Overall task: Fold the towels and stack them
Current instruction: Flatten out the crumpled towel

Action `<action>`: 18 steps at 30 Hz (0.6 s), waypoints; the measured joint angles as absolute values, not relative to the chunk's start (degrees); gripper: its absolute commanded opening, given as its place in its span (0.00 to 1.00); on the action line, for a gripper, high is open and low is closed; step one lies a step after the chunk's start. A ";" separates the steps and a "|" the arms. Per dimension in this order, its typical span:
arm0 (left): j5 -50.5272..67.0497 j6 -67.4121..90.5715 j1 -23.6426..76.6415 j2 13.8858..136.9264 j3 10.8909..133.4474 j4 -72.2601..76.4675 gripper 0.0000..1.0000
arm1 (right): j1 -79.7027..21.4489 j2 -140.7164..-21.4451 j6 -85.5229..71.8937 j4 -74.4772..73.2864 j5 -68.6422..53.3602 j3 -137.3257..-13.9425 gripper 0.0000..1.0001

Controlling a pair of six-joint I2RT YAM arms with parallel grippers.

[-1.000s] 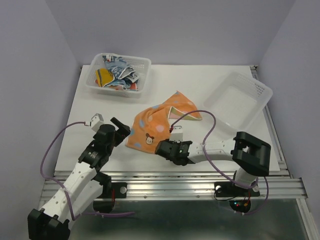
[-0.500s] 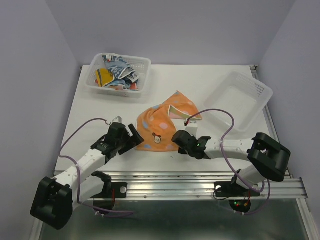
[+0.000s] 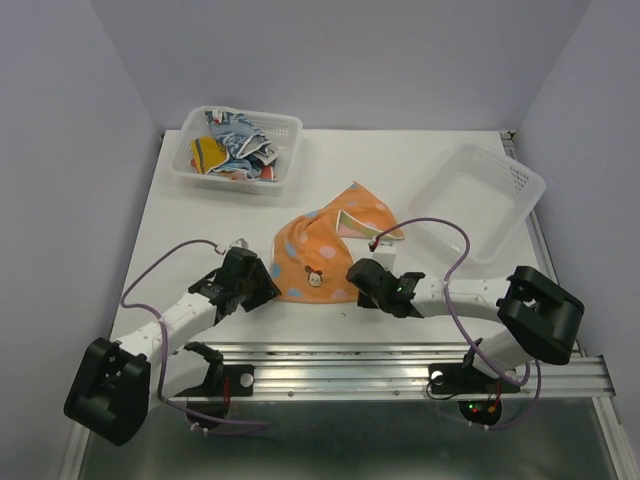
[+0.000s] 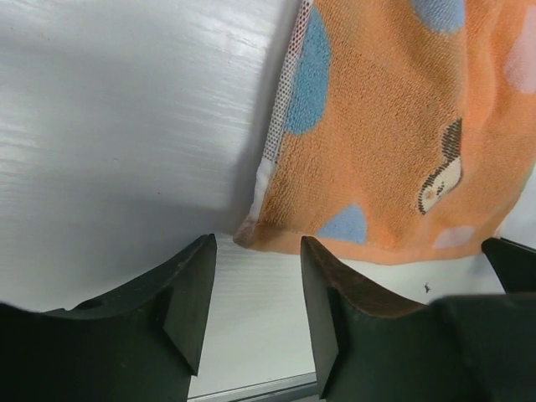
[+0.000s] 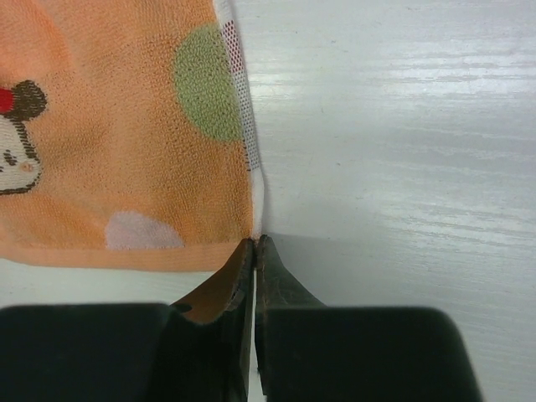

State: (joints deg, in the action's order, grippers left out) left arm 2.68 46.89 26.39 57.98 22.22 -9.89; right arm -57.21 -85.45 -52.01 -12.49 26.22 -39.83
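Note:
An orange dotted towel [image 3: 320, 255] with a small cartoon face lies partly folded on the white table. Its far corner is turned over. My left gripper [image 3: 265, 283] is open just short of the towel's near left corner. In the left wrist view the gripper [image 4: 257, 251] has that corner of the towel [image 4: 385, 142] right beyond its fingertips. My right gripper [image 3: 358, 272] is at the near right corner. In the right wrist view the gripper [image 5: 255, 243] has its jaws shut, tips pinched on the corner of the towel [image 5: 126, 126]. Other crumpled towels [image 3: 232, 145] lie in the far left basket.
A white lattice basket [image 3: 190, 170] stands at the back left with the other towels in it. A second white basket [image 3: 530, 185] sits tilted at the right, near the table's right edge. The metal rail [image 3: 400, 365] runs along the near edge.
My left arm has stretched forward and its gripper has come up to the towel's near left corner. My right gripper has shut on the near right corner and moved right with it. The towel has shifted right.

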 measured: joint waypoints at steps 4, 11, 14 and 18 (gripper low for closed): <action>2.31 46.54 27.03 60.69 23.35 -10.13 0.44 | -56.69 -85.36 -51.33 -12.27 25.63 -39.75 0.01; 0.56 46.11 28.62 64.45 25.52 -10.83 0.02 | -56.21 -85.27 -50.39 -11.99 24.73 -39.75 0.01; -0.19 45.71 29.30 65.36 26.30 -11.16 0.00 | -56.16 -85.12 -49.95 -11.94 24.56 -39.68 0.01; -1.30 45.21 30.63 66.08 27.05 -11.14 0.00 | -56.10 -84.55 -49.06 -12.12 24.38 -39.51 0.01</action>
State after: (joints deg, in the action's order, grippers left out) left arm -1.30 45.21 30.63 66.08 27.05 -11.14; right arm -56.10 -84.55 -49.06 -12.12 24.38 -39.51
